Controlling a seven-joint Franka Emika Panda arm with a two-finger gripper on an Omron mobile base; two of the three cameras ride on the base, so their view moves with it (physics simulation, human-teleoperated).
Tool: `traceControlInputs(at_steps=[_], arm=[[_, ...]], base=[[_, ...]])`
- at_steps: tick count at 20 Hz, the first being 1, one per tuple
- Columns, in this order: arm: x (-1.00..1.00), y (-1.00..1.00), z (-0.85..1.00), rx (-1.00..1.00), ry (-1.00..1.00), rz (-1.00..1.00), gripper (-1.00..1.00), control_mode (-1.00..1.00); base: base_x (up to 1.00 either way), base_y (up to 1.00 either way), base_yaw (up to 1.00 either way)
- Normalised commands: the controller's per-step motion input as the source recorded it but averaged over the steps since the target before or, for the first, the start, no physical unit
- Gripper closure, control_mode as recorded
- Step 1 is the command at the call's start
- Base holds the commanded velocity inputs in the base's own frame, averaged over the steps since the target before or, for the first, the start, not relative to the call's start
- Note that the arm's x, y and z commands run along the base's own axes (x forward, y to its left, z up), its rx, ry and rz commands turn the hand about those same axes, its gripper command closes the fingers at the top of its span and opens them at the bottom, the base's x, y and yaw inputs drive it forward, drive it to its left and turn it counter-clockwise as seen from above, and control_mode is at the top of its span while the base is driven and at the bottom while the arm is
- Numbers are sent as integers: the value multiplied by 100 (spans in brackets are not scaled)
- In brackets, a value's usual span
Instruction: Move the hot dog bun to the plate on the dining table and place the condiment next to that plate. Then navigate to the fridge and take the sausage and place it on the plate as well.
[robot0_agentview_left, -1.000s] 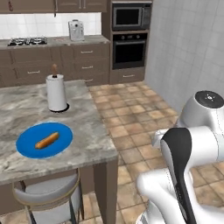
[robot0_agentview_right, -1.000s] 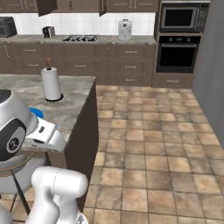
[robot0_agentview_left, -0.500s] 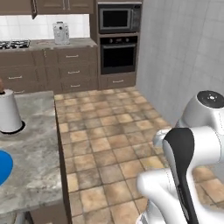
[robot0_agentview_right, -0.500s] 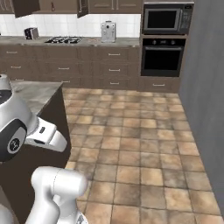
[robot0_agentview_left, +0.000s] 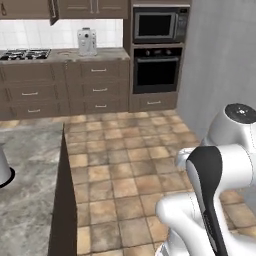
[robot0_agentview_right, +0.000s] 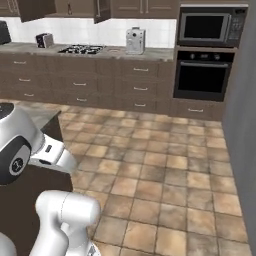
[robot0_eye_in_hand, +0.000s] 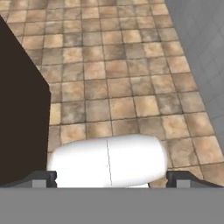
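Currently, left base view: the dining table (robot0_agentview_left: 30, 200) occupies the lower left, only its marbled corner and dark side panel in frame; the base of a white paper towel roll (robot0_agentview_left: 4, 172) stands at the far left edge of this bench. Neither plate, bun nor condiment can be seen on the visible part. The arm (robot0_agentview_left: 215, 200) is folded close to the body, probably tucked for driving. A tall grey panel (robot0_agentview_left: 225, 65) on the right is the tiled kitchen wall.

Right base view: tiled floor (robot0_agentview_right: 165, 175) lies open ahead; wall oven (robot0_agentview_right: 202, 75) and microwave (robot0_agentview_right: 207, 27) face the base. The same grey surface (robot0_agentview_right: 245, 125) runs down the right edge. Judgement: navigation leg toward the fridge; the sausage is not yet visible.

Hand view: jaws (robot0_eye_in_hand: 111, 178) spread wide, nothing between them, pointing down at floor tiles beside the dark table flank (robot0_eye_in_hand: 19, 109). Empty and released makes sense before a pick.
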Motion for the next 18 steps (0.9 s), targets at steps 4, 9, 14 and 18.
traceControlInputs(at_steps=[4, 9, 14, 18], arm=[[0, 0, 0, 0, 0, 0, -100, 100], [0, 0, 0, 0, 0, 0, -100, 100], [0, 0, 0, 0, 0, 0, -100, 100], [0, 0, 0, 0, 0, 0, -100, 100]], base=[[100, -25, 36], [100, -35, 37], [100, -54, 31], [100, -56, 30]])
